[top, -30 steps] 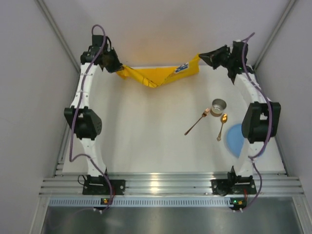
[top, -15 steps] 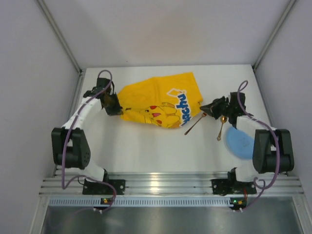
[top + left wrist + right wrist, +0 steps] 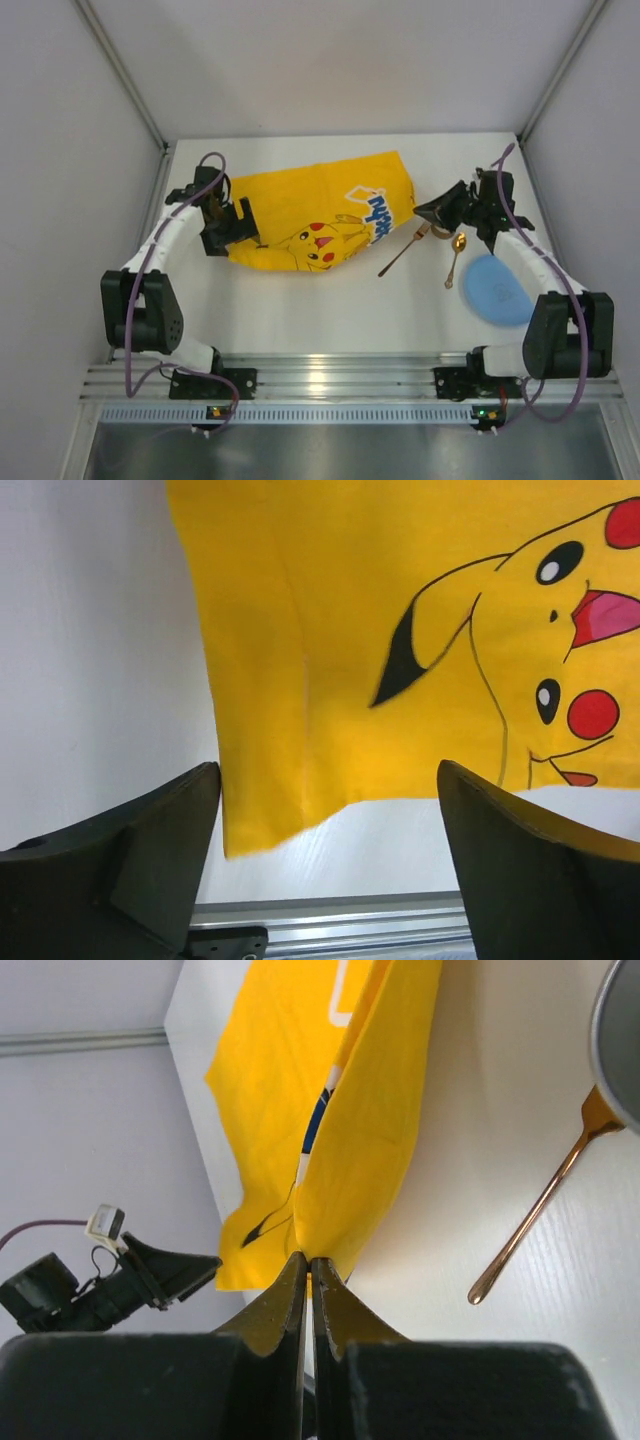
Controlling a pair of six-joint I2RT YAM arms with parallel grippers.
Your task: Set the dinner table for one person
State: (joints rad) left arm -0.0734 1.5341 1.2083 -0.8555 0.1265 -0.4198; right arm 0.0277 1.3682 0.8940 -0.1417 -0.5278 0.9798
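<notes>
The large matte white rectangular tabletop (image 3: 320, 300) is seen steeply from above, behind the black arm bases (image 3: 212, 382) at lower frame. The yellow Pikachu-print cloth mat (image 3: 300, 205) is shared by all views: closely, downward from the left wrist; low, obliquely from the right.

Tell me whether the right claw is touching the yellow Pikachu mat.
Touching. In the right wrist view the right claw is shut, and a fold of the yellow Pikachu mat runs straight into its pinched tips with no gap.
</notes>
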